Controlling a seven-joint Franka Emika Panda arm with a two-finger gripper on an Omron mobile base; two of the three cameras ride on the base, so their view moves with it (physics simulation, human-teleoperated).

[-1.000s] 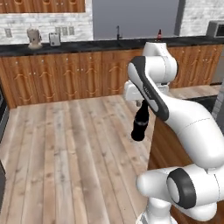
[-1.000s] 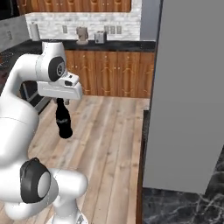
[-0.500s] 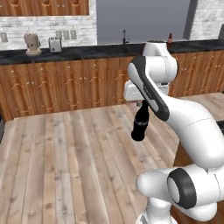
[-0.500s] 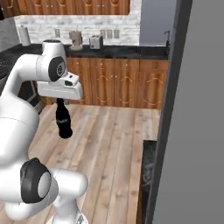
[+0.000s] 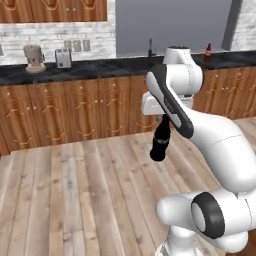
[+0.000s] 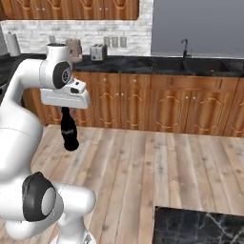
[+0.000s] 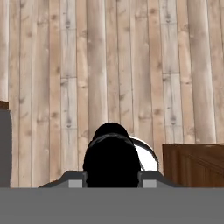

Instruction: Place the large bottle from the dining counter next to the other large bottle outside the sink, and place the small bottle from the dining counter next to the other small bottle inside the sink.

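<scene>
Above plank flooring [image 5: 75,190], the pincer [image 6: 66,110] hangs clamped on the large bottle's [image 6: 69,131] neck.

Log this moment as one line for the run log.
gripper: shut on large bottle | bottle: hanging upright above wood floor | sink tap: ahead on far counter | other large bottle: on counter

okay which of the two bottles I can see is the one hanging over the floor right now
The large bottle, black, hangs upright by its neck from the gripper above the wood floor. The other large bottle, brown with a red label, stands on the far kitchen counter.
</scene>
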